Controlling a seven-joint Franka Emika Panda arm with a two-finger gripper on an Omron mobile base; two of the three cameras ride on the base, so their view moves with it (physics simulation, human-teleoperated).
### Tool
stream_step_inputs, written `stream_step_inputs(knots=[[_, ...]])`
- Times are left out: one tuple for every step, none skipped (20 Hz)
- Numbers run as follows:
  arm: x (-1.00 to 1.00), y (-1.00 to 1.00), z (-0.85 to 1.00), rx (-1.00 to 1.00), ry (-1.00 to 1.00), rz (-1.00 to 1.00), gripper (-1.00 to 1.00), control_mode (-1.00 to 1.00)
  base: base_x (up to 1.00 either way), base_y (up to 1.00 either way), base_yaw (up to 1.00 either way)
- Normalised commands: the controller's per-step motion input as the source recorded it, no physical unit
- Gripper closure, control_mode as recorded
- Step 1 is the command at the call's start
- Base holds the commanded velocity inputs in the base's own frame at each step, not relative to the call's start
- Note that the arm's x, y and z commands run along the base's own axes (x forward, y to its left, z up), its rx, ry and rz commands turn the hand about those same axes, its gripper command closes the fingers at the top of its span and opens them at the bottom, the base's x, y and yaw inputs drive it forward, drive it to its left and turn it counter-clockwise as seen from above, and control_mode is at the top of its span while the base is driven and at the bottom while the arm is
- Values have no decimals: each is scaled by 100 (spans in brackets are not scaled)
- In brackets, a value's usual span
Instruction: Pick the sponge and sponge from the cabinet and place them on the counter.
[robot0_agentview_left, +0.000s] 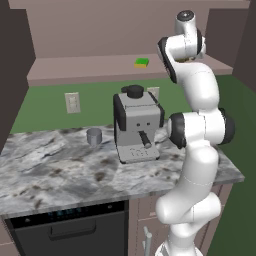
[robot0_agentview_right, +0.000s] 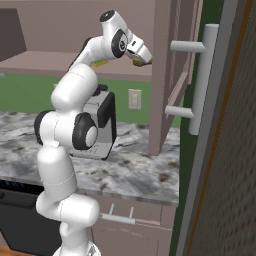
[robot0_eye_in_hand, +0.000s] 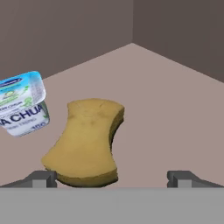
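A tan-yellow sponge (robot0_eye_in_hand: 85, 140) lies on the cabinet floor (robot0_eye_in_hand: 166, 109), just ahead of my open gripper (robot0_eye_in_hand: 113, 178). It sits between the two fingertips (robot0_eye_in_hand: 43, 178), nearer the left one, and nothing is gripped. The green and yellow sponge (robot0_agentview_left: 141, 62) rests further left on the cabinet shelf (robot0_agentview_left: 75, 67). In the right base view my gripper (robot0_agentview_right: 143, 60) reaches into the cabinet beside its open door (robot0_agentview_right: 167, 75). The marble counter (robot0_agentview_left: 60, 170) spreads out below.
A white and blue yogurt cup (robot0_eye_in_hand: 22, 105) stands just left of the tan sponge. A grey coffee machine (robot0_agentview_left: 136, 125) and a small grey cup (robot0_agentview_left: 94, 136) stand on the counter under the shelf. The door's grey bar handle (robot0_agentview_right: 202, 80) juts out on the right.
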Motion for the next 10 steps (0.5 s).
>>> stream_step_inputs(knots=[[0, 5, 5, 2, 0, 0, -100, -100, 0, 0, 0], [0, 6, 1, 1, 0, 0, -100, -100, 0, 0, 0], [0, 6, 0, 0, 0, 0, -100, -100, 0, 0, 0], [2, 9, 0, 0, 0, 0, -100, -100, 0, 0, 0], [6, 10, 0, 0, 0, 0, -100, -100, 0, 0, 0], [10, 10, 0, 0, 0, 0, -100, -100, 0, 0, 0], [11, 9, 0, 0, 0, 0, -100, -100, 0, 0, 0], [14, 9, 0, 0, 0, 0, -100, -100, 0, 0, 0], [15, 8, 0, 0, 0, 0, -100, -100, 0, 0, 0], [17, 9, 0, 0, 0, 0, -100, -100, 0, 0, 0]])
